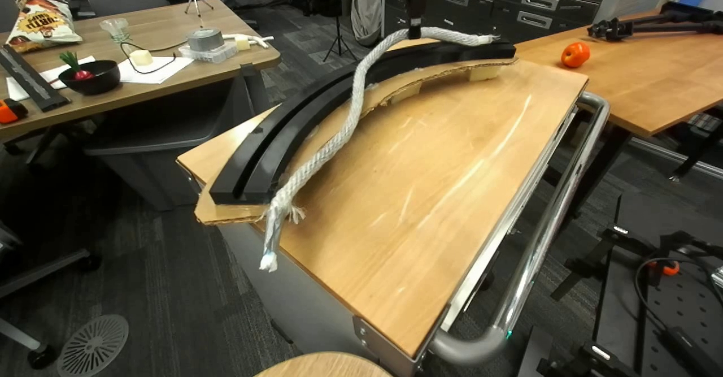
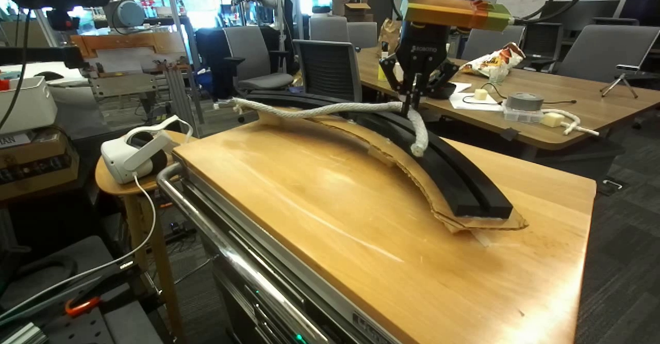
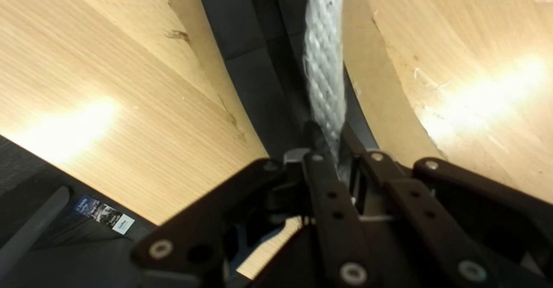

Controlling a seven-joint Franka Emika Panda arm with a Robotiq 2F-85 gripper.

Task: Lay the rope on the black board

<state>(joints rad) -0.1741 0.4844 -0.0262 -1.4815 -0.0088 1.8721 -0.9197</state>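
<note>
Black pincer [image 2: 411, 107], seemingly silvery screws [image 3: 160, 249]

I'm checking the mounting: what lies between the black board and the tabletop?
Cardboard, with pale blocks under it, separates the black board from the tabletop, as an exterior view shows.

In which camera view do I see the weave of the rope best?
The wrist view: there the rope appears largest, so its braided strands are plain, though only a short part shows. Both exterior views show the weave smaller, but include both rope ends.
</note>
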